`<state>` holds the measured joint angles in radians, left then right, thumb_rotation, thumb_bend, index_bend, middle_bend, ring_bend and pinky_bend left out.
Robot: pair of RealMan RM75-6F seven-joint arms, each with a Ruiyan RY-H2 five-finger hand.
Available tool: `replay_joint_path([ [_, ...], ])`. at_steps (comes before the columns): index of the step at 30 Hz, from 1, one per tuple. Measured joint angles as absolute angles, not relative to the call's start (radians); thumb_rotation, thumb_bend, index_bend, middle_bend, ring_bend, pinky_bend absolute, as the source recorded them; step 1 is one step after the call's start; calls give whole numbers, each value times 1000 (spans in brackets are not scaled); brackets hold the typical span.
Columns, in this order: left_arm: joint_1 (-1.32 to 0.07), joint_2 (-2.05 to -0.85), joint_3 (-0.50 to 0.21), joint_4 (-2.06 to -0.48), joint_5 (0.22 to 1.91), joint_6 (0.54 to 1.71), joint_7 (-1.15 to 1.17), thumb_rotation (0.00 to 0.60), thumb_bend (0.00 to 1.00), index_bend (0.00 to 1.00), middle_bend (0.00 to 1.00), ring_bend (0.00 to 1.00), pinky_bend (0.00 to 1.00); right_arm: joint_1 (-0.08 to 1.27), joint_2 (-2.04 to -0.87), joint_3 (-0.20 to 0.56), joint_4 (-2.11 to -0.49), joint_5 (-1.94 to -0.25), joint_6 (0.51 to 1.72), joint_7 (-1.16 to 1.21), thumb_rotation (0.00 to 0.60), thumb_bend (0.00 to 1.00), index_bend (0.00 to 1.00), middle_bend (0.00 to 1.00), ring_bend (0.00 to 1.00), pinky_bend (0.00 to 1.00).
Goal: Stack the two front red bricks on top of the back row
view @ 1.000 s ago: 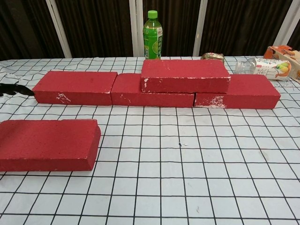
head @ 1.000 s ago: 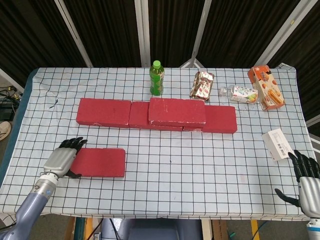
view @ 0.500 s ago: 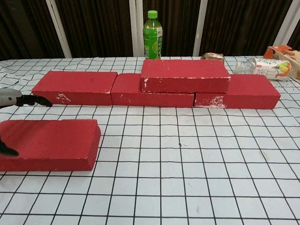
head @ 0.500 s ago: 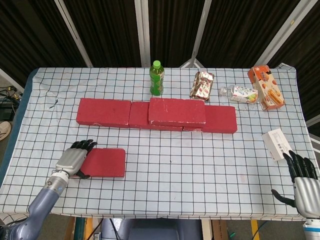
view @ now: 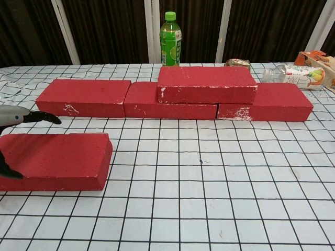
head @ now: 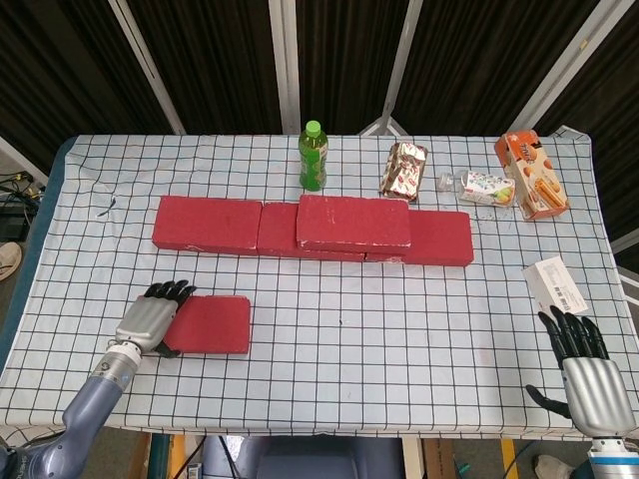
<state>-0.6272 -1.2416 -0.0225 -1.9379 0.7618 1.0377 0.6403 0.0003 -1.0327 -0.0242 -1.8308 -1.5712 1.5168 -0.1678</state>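
Lying flat, the front brick sits between the left hand's spread, unclenched fingers.

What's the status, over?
Left hand spread over the front brick's left end, not yet gripping. Right hand open, idle. One brick already stacked on the back row. Path unobstructed.

No text, brand, number or sign can be read in either view. The green bottle carries a label with print too small to resolve, and the same holds for the orange box, the clear bottle lying beside it and the foil packet. The white box near the desk's right edge shows a dark printed patch on its top face that may be a barcode, but no characters on it are legible.
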Motion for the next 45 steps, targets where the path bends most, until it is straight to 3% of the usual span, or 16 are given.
replay_joint_path([
  [31,-684,-1307,31,-1861,738,1057,698,600,0,0,3,0,0,-1,-1031,-19,-1854,-1546,1490,-186,600,192,0,0,0,0],
  [38,-695,-1314,34,-1859,726,1073,723,600,0,50,129,26,78,-3,-1033,-15,-1853,-1539,1492,-184,600,193,0,0,0,0],
  [45,-712,-1314,43,-1860,676,1081,765,600,0,74,160,58,99,-3,-1031,-13,-1853,-1536,1489,-180,600,192,0,0,0,0],
])
